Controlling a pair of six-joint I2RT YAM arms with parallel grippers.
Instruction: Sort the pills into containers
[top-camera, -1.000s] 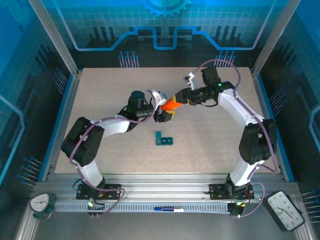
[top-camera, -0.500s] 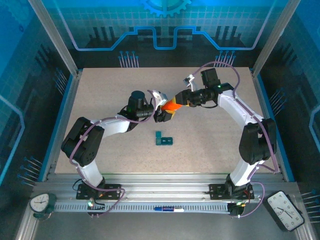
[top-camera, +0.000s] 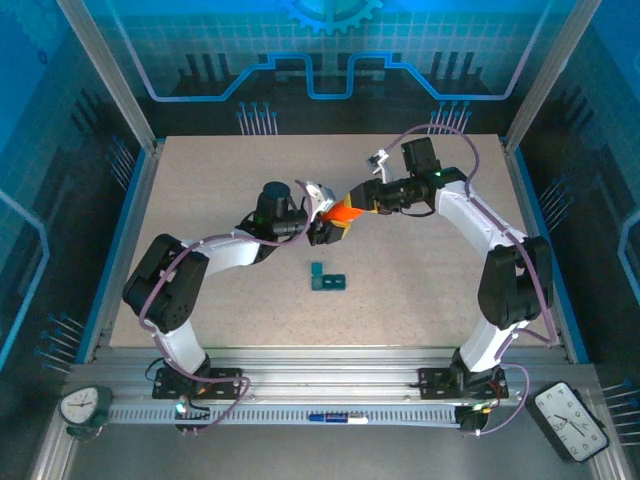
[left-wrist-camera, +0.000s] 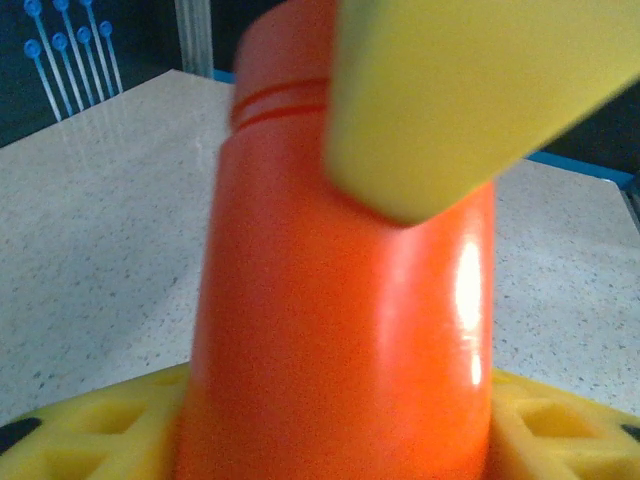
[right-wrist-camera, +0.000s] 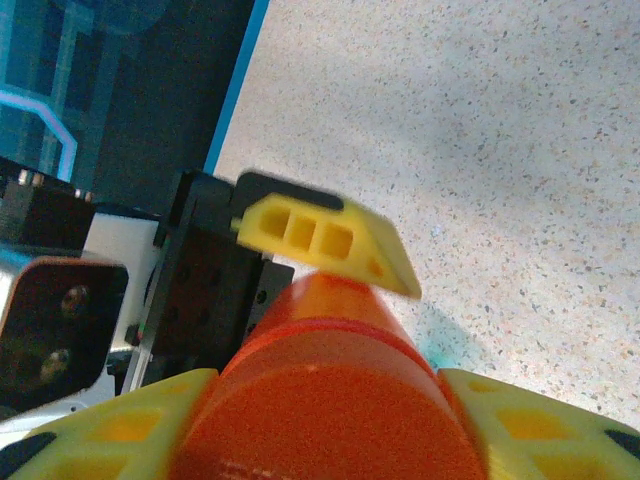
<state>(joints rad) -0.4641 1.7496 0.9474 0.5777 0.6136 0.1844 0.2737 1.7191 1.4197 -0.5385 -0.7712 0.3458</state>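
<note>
An orange bottle (top-camera: 343, 211) hangs above the middle of the table between both arms. My right gripper (top-camera: 357, 198) is shut on its right end, its yellow fingers (right-wrist-camera: 110, 430) pressed to both sides of the bottle (right-wrist-camera: 330, 310). From the left, my left gripper (top-camera: 328, 228) is closing on the bottle (left-wrist-camera: 340, 300), its yellow fingers (left-wrist-camera: 90, 440) beside both flanks. The right gripper's finger (left-wrist-camera: 470, 90) crosses the bottle's far end. The containers (top-camera: 327, 280), a dark-teal strip of cells, lie on the table below the bottle. No pills are in view.
The speckled tabletop (top-camera: 200, 200) is ringed by a blue rim and metal frame posts (top-camera: 110, 80). The left wrist body (right-wrist-camera: 200, 290) sits close behind the bottle in the right wrist view.
The left gripper's jaws have narrowed around the bottle. The bottle and both arms have barely shifted.
</note>
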